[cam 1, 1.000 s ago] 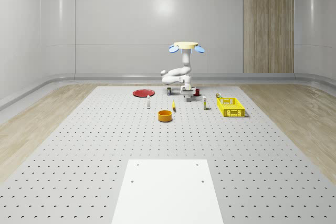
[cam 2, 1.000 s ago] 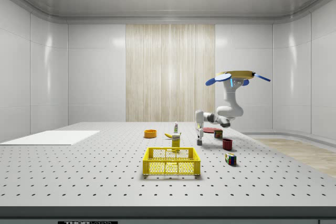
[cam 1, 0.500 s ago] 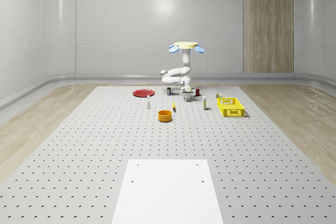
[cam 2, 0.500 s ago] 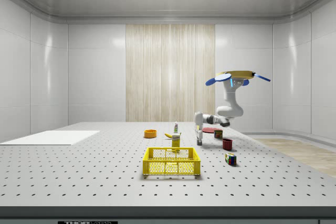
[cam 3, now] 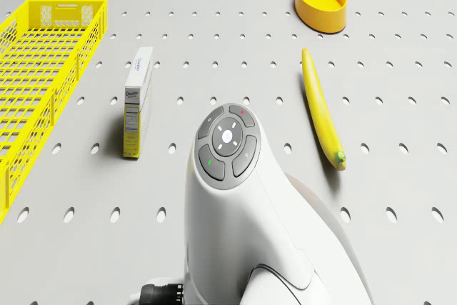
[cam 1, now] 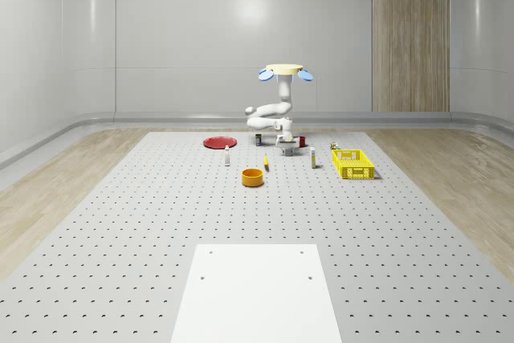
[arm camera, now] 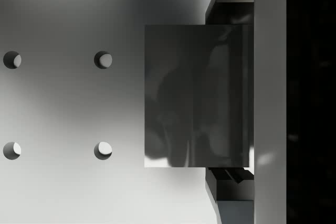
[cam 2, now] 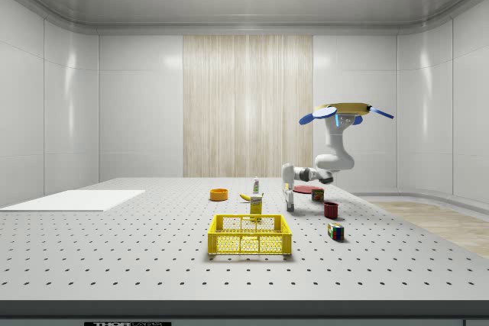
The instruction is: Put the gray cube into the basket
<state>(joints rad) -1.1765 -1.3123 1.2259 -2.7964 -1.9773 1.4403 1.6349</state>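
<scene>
The gray cube (cam 1: 286, 150) (cam 2: 290, 208) rests on the perforated table; in the wrist view the gray cube (arm camera: 197, 95) lies against one finger (arm camera: 270, 98), its other side free. My gripper (cam 1: 283, 144) (cam 2: 289, 202) points down right at the cube, open. The drone (cam 1: 285, 71) (cam 2: 344, 111) hovers above the table's far end, the arm bent down beneath it. The yellow basket (cam 1: 352, 164) (cam 2: 250, 235) (cam 3: 43, 69) stands apart from the cube, toward the whole-scene view's right.
Near the cube are a banana (cam 3: 321, 108), a small carton (cam 3: 137, 101) and a yellow bowl (cam 3: 321, 1) (cam 1: 253, 177). A red plate (cam 1: 219, 142) lies behind. A red mug (cam 2: 331, 209) and a colourful cube (cam 2: 335, 230) sit to the side view's right.
The gripper has come down toward the gray cube and now sits at it. The drone has stayed in place, and the cube and basket have not moved.
</scene>
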